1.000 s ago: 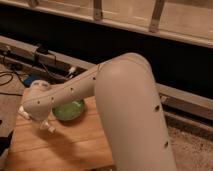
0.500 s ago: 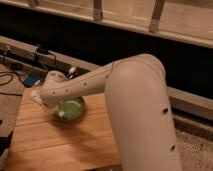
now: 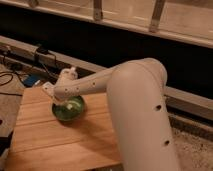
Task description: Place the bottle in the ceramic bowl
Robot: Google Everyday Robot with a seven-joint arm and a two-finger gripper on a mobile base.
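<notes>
White claw point(image 3: 59, 101) hangs over the green ceramic bowl point(image 3: 68, 109); its grip cannot be told.

Hidden and cut-off parts around the ceramic bowl

The arm point(image 3: 125, 95) covered the far rim of the ceramic bowl point(image 3: 68, 110); the gripper point(image 3: 59, 100) sat directly above it, too blurred to read. A pale shape inside could not be confirmed as the bottle. The worktop point(image 3: 55, 142) ran off the lower edge.
</notes>
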